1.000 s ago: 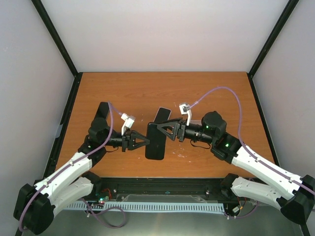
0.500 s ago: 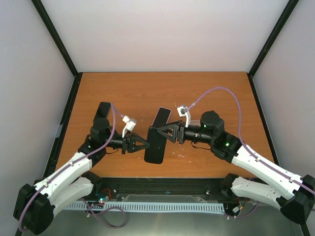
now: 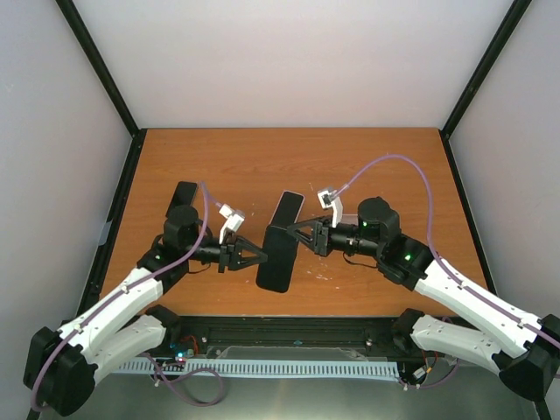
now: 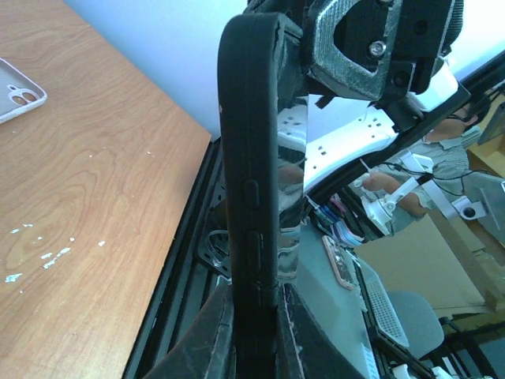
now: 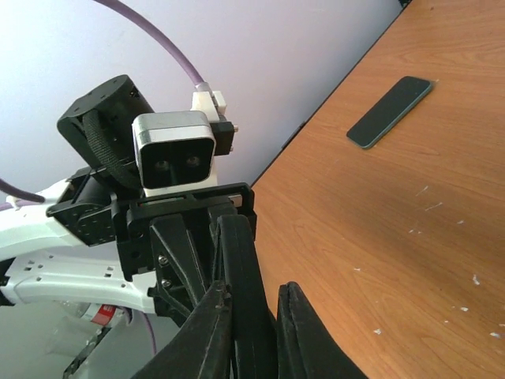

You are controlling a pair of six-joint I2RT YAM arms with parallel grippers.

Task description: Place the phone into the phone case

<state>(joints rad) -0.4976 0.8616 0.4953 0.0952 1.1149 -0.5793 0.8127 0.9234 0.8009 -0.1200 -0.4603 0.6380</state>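
Note:
A black phone case [image 3: 278,254] is held on edge above the table between my two grippers. My left gripper [image 3: 260,256] is shut on its left edge, and the left wrist view shows the case's side buttons [image 4: 251,237] and a glossy face. From the other side, my right gripper [image 3: 291,233] is shut on the case's rim [image 5: 241,276], one finger on each face. A dark teal phone [image 5: 390,111] lies flat, screen up, near the table's left edge [image 3: 184,194], behind my left arm.
Another dark flat slab [image 3: 287,208] lies just behind the held case. The left wrist view shows a pale corner with two lens rings [image 4: 16,88], and I cannot tell whether it is a phone or a case. Black frame posts stand at the table's corners.
My right gripper's jaws have closed from wide apart onto the case's rim. The case has shifted slightly left and down. My left gripper has stayed shut on it.

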